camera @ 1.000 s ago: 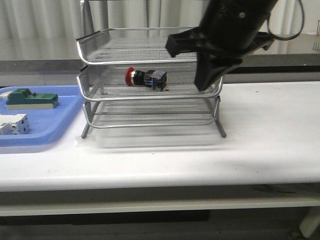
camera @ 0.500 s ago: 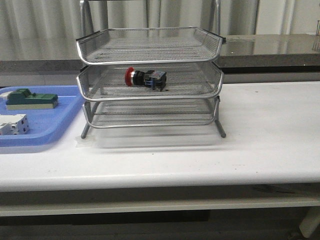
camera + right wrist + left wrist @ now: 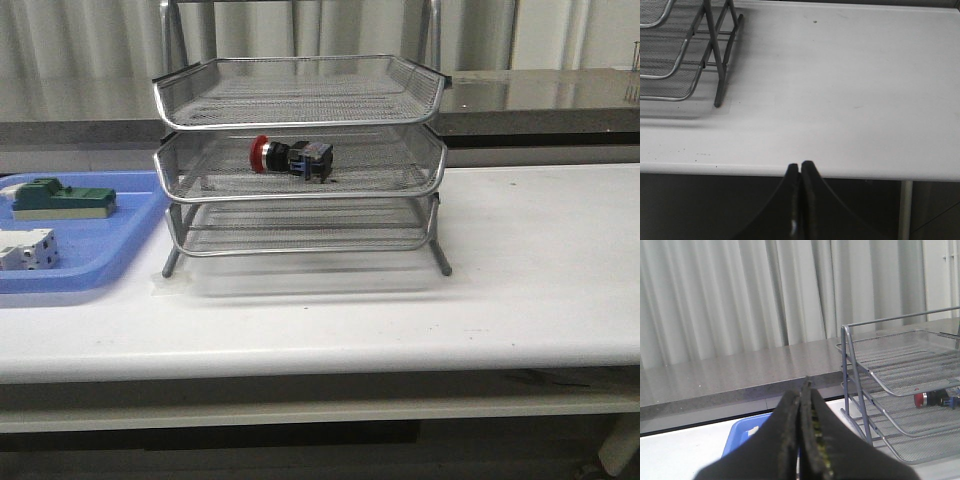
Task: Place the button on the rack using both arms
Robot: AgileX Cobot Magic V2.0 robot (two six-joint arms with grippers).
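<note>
Left gripper (image 3: 801,390): the two dark fingers are pressed together with nothing between them, seen in the left wrist view against a grey counter and pale curtains. Beyond the fingertips a corner of the blue tray (image 3: 747,432) shows, and to one side stands the rack (image 3: 890,385) with the button (image 3: 930,399) visible through its wire mesh.

Right gripper (image 3: 800,167): the fingers are likewise closed flat against each other and hold nothing. They hang at the near edge of the white table (image 3: 840,90), well apart from the rack's foot (image 3: 720,75).

Front view: neither arm appears. The rack (image 3: 300,160) stands on the table (image 3: 520,280), three mesh trays stacked on metal uprights. The button (image 3: 290,156) lies on its side in the middle tray, left of the tray's centre, its red head pointing toward the robot's left and its black body and blue rear block toward the right. The top and bottom trays hold nothing visible.

The blue tray (image 3: 90,272) lies just beside the rack on the robot's left. In it rest a green-and-beige block (image 3: 62,197) and, nearer the front, a white block (image 3: 28,247), apart from each other.
</note>
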